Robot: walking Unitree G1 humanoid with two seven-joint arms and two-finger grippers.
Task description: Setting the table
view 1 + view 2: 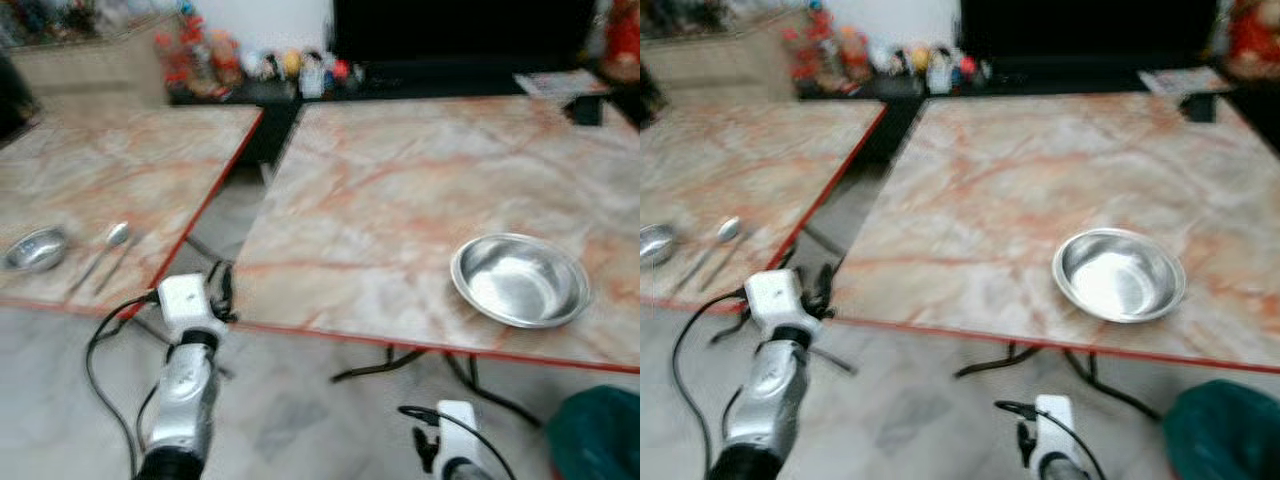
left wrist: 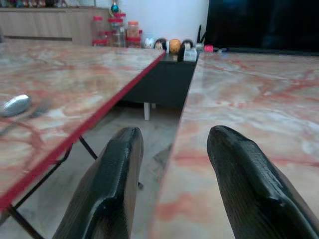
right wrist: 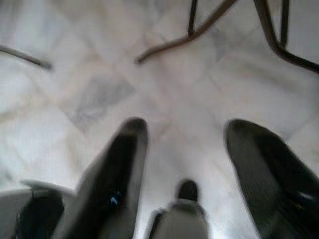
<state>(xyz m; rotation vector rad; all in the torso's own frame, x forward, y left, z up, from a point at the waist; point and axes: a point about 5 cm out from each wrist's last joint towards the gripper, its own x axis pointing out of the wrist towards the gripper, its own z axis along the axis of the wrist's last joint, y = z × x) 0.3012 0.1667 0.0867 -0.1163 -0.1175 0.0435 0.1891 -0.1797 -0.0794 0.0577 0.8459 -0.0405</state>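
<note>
A wide, shallow steel bowl sits near the front edge of the right marble table. On the left marble table lie a small steel bowl, a spoon and a second thin utensil beside it. My left gripper is raised at table height and open, with nothing between its fingers. It points along the gap between the two tables, close to the right table's front left corner. My right gripper hangs low over the floor, open and holding nothing.
Both tables have red edges and thin black metal legs. A narrow strip of marble floor runs between them. Jars and small figures line a dark low shelf at the back. A dark green object sits at the lower right.
</note>
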